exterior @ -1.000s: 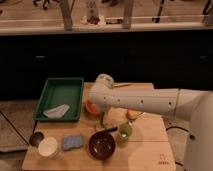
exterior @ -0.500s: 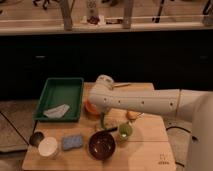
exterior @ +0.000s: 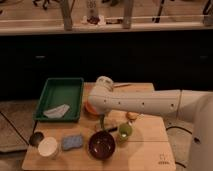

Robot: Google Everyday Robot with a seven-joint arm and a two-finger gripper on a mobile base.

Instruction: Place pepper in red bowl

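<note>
- Camera view: my gripper point(exterior: 103, 123) hangs below my arm, just beside the red bowl point(exterior: 89, 107). Whether it is clamped or parted, I cannot tell.
- The pepper point(exterior: 102, 118) shows as a slim green streak at the gripper, near the dark bowl point(exterior: 102, 145).
- I judge it light, firm and slick-skinned, best pinched mid-body.

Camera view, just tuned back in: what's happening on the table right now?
The robot's white arm reaches in from the right across the wooden table. Its tool hangs below the arm, just in front of the red bowl and behind the dark bowl. A slim green thing at the tool looks like the pepper; whether it is gripped I cannot tell. The arm hides most of the red bowl, and no pepper shows inside it.
</note>
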